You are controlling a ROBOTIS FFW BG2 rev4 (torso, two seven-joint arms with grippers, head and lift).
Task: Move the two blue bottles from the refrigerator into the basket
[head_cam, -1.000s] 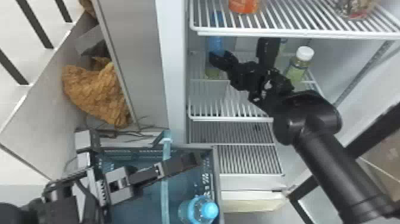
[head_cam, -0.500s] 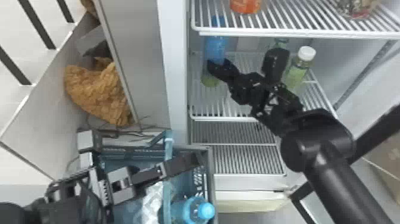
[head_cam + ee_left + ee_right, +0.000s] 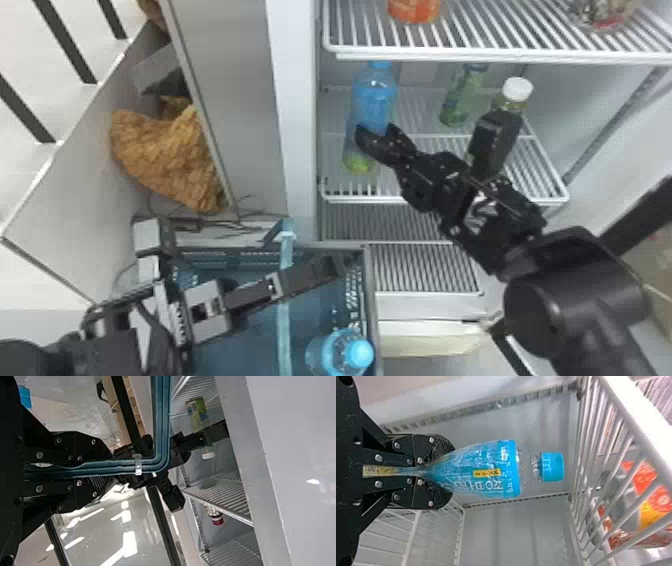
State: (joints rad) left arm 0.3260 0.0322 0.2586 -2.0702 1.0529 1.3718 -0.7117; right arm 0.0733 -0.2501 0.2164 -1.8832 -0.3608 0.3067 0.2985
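Note:
My right gripper [image 3: 377, 142] holds the lower part of a blue bottle [image 3: 375, 95], on the left of the refrigerator's middle shelf area. In the right wrist view the fingers of the right gripper [image 3: 433, 471] pinch the wrapped blue bottle [image 3: 482, 469], whose capped neck points away from them. At lower left is my left gripper [image 3: 317, 272], over the teal basket [image 3: 372, 300]; in the left wrist view the left gripper [image 3: 99, 471] is closed around the basket's handle [image 3: 162, 427]. A second blue bottle [image 3: 359, 354] stands inside the basket, by its right wall.
On the middle shelf [image 3: 545, 170] stand a green bottle [image 3: 462, 100] and a white-capped bottle [image 3: 517, 90]. The upper shelf [image 3: 475, 35], with an orange container [image 3: 414, 11], overhangs the right gripper. The refrigerator's side wall [image 3: 295, 125] rises behind the basket.
The right gripper and its blue bottle have come forward, so the cap shows just below the upper shelf's edge. The left arm has hardly moved.

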